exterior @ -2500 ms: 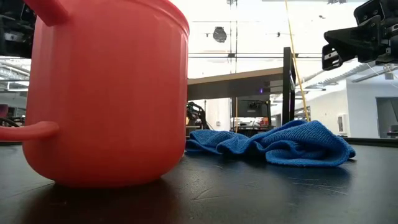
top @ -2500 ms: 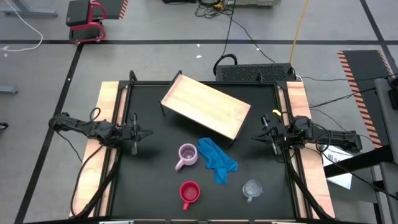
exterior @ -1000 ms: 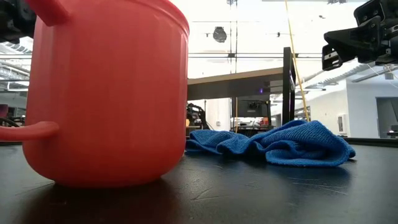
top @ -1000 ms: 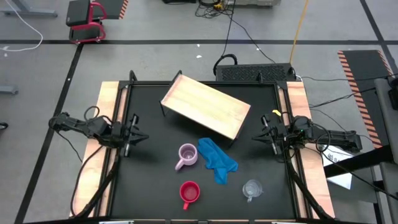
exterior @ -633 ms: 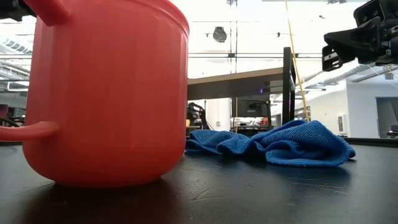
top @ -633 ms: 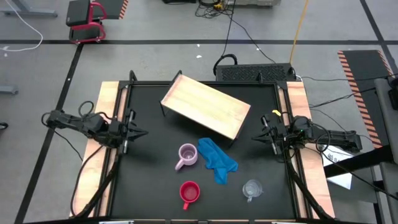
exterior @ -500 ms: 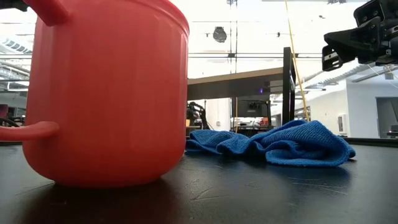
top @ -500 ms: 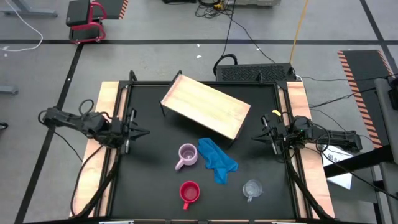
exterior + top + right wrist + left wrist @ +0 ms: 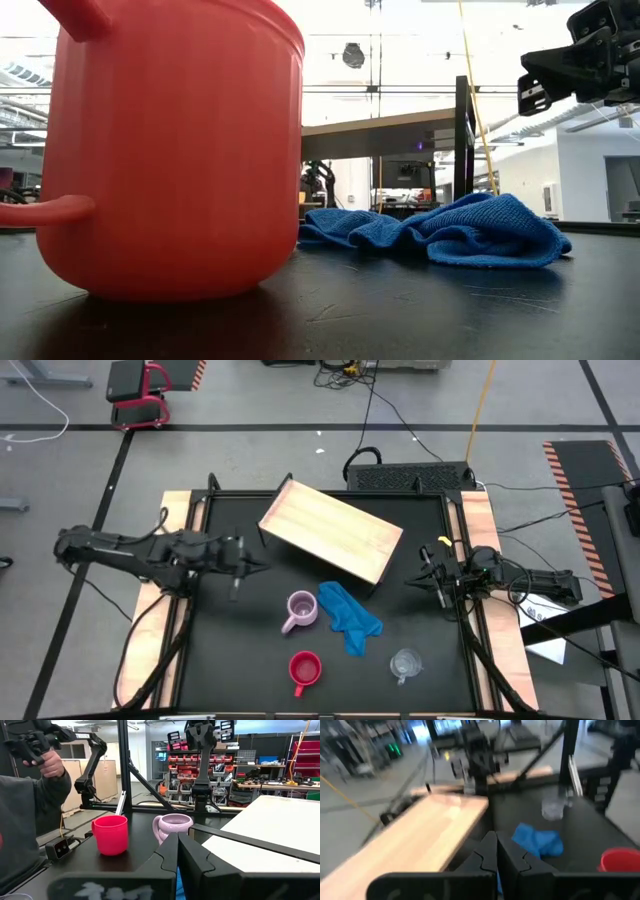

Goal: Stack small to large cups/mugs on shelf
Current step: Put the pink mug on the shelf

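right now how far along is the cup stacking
Nothing is done: the shelf is bare. The pink mug, red mug and clear cup sit apart on the tabletop. The left claw, shut and empty, is out over the table; the right claw waits shut.

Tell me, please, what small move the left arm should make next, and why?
Probably open the shut left gripper and carry it toward the pale lilac-pink mug, the nearest cup. All three cups are on the black tabletop: the red mug and clear see-through cup sit farther off. The light wooden shelf is bare. The right gripper waits, shut, at the table's right edge.
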